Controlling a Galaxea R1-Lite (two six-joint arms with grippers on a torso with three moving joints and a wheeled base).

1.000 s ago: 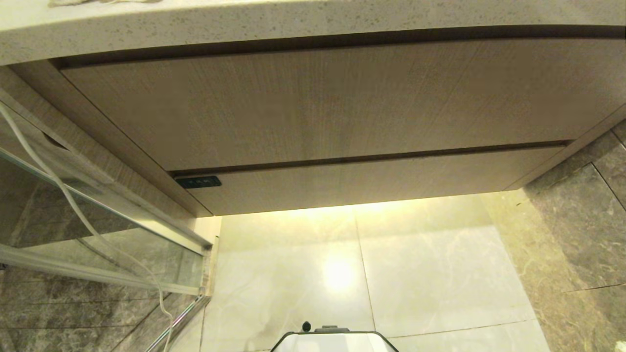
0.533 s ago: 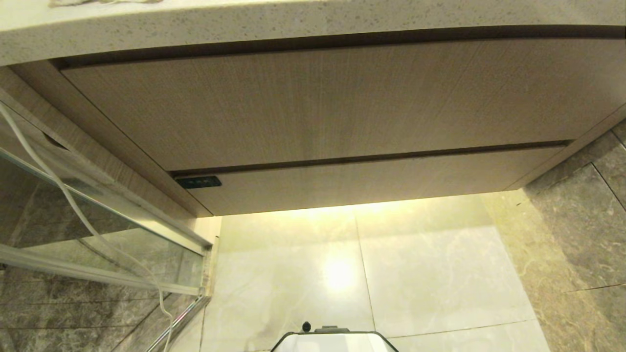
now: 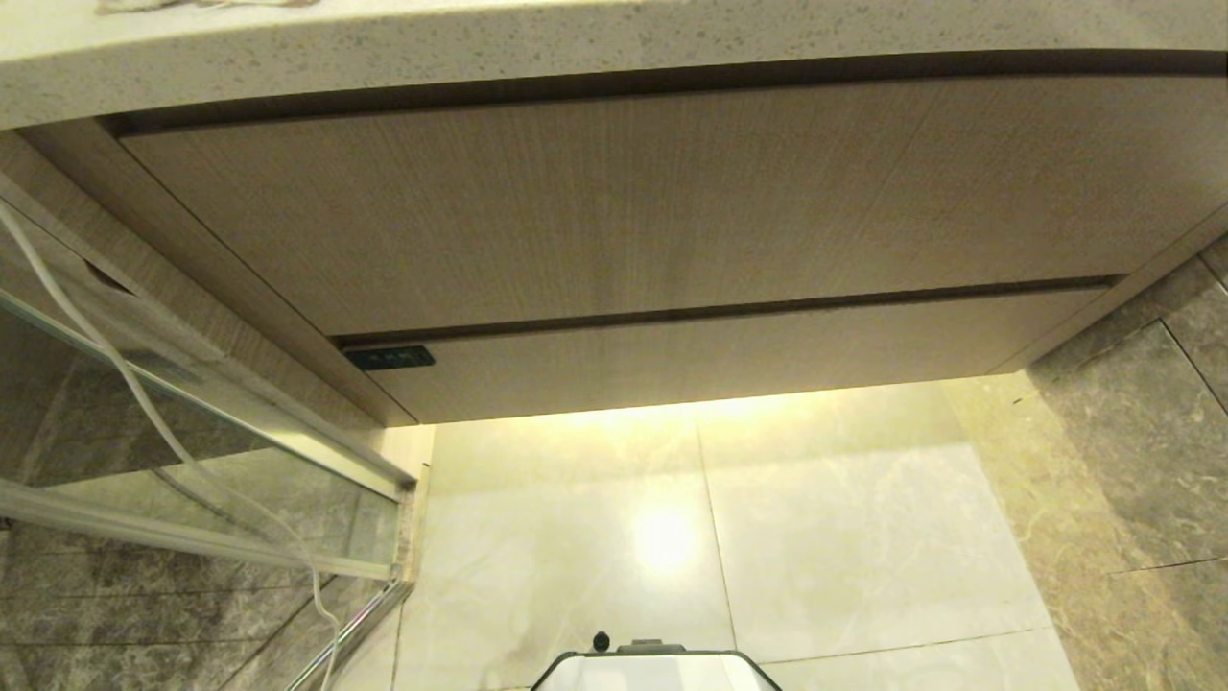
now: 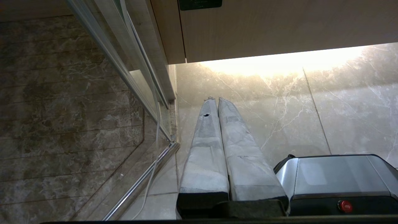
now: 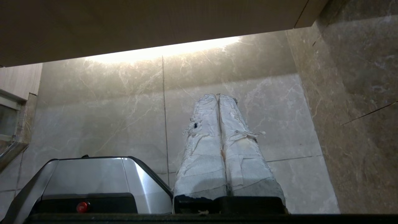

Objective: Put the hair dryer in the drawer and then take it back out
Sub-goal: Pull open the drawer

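A: What sits at the far left in the head view?

B: A white cord (image 3: 144,403) runs down across a glass panel (image 3: 192,451) and is cut off at both ends, so whatever it belongs to stays out of sight. The hair dryer itself cannot be found in any view.

A: And the drawer?

B: The drawer (image 3: 729,350) is pushed in, its narrow front flush beneath the taller panel (image 3: 624,202), with a small black tag (image 3: 389,358) at its left end. Its inside is hidden. Above, the speckled countertop (image 3: 576,38) is cropped at the top edge, and something pale lying on it at the left is too cut off to name.

A: Neither arm shows in the head view?

B: Neither does; only the top of the robot's base (image 3: 657,667) shows at the bottom edge. The wrist views show them. The left gripper (image 4: 214,99) hangs over the pale floor tiles (image 3: 844,537) beside the base, its wrapped fingers pressed together and holding nothing. The right gripper (image 5: 218,95), on the other side of the base, is likewise clenched with nothing between the fingers, touching nothing.
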